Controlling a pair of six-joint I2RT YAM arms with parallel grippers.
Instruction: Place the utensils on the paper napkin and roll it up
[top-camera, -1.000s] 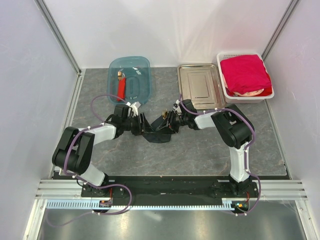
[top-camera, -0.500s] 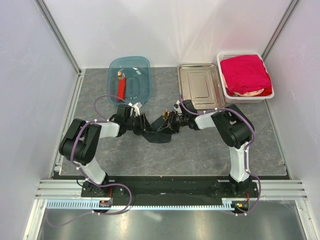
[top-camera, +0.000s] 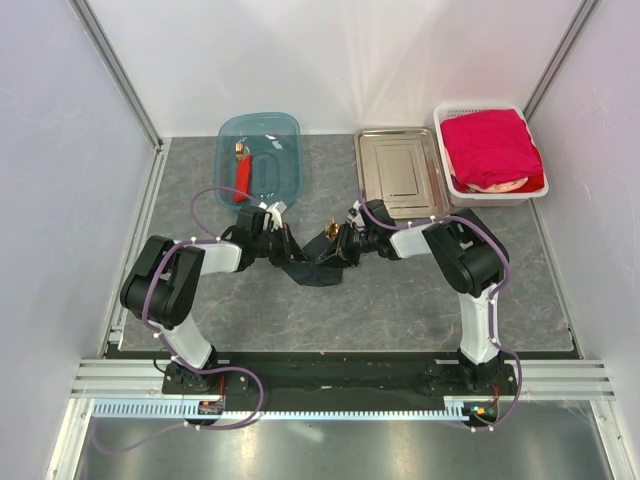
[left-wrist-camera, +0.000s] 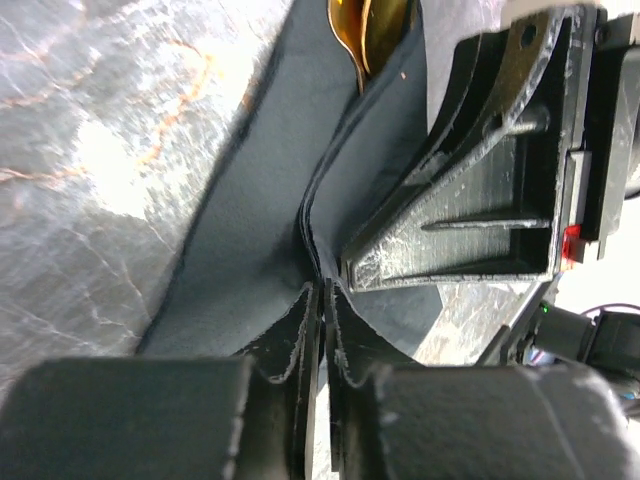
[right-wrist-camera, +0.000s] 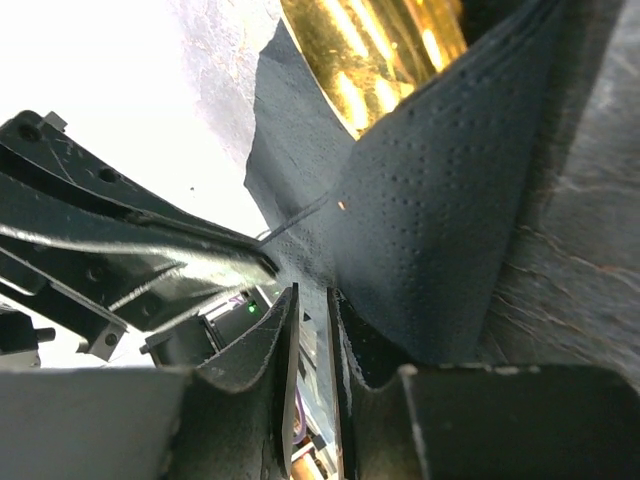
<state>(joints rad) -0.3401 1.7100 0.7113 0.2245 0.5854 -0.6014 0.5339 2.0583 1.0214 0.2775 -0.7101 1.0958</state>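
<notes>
The black paper napkin (top-camera: 305, 266) lies crumpled on the table between both grippers, its sides folded up around the gold utensils (top-camera: 333, 229). In the left wrist view a fold of the napkin (left-wrist-camera: 250, 200) runs into my left gripper (left-wrist-camera: 322, 290), whose jaws pinch it; gold utensils (left-wrist-camera: 372, 30) show at the top. My left gripper (top-camera: 285, 248) is at the napkin's left end, my right gripper (top-camera: 340, 247) at its right end. The right gripper (right-wrist-camera: 310, 295) has a narrow gap between its jaws, with the napkin (right-wrist-camera: 440, 180) edge at its tips and utensils (right-wrist-camera: 370, 50) beyond.
A blue tub (top-camera: 290, 170) at the back left holds gold utensils rolled in a red napkin (top-camera: 241, 175). A steel tray (top-camera: 370, 170) sits behind the right gripper. A white basket (top-camera: 455, 185) with a red cloth (top-camera: 490, 145) stands at the back right.
My left gripper has closed on the napkin's fold and shifted slightly toward the back. The right gripper's jaws have narrowed. The napkin has bunched up more.
</notes>
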